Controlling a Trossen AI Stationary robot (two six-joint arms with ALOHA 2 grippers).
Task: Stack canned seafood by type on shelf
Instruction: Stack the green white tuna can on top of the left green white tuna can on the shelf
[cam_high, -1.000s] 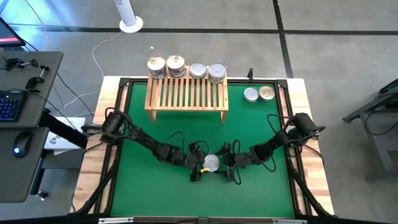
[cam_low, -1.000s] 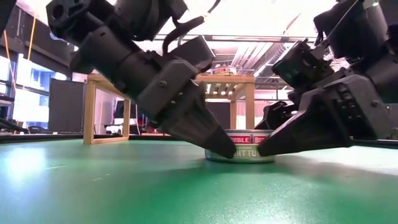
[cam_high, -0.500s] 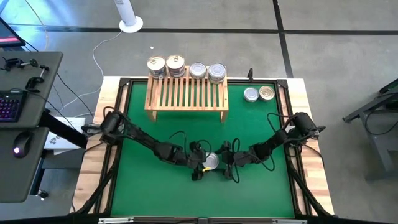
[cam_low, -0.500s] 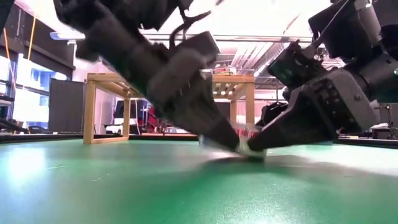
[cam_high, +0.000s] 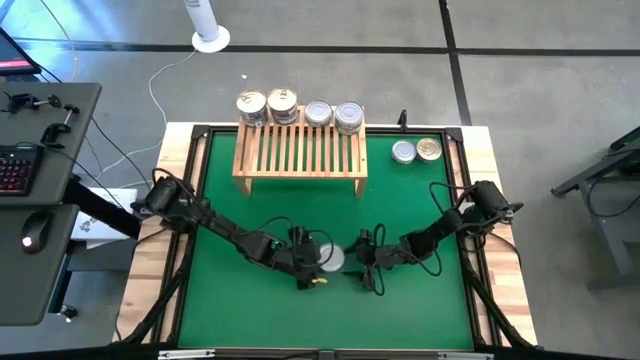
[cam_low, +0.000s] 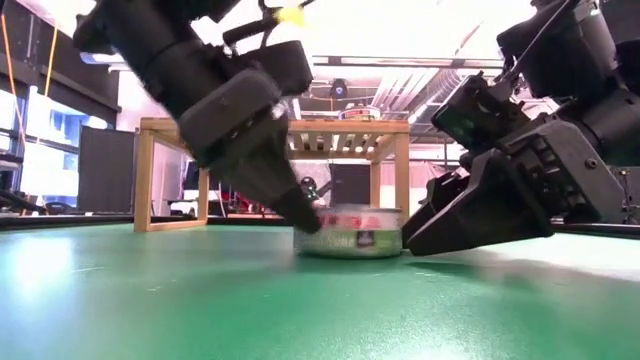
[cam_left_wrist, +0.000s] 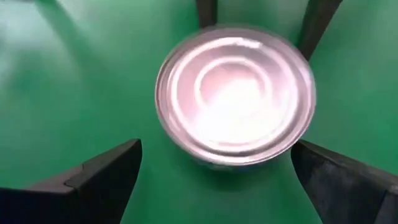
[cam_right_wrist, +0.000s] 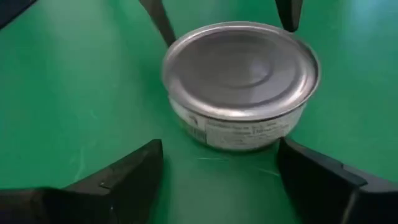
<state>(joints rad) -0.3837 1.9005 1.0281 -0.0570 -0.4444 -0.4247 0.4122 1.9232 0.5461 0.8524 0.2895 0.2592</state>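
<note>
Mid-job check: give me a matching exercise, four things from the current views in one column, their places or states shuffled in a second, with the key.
1. tin between the grippers
2. two loose tins
3. shelf
4. left gripper

A. on the mat at the far right corner
B. carries four tin stacks along its back edge
C. flat on the green mat, plain side up
D. fingers spread wide, either side of a tin

Pairs: 1-C, 2-A, 3-B, 4-D

Green mat (cam_high: 240, 295) (wood-edged table (cam_high: 409, 202)), keyboard (cam_high: 14, 172), mouse (cam_high: 29, 239).
</note>
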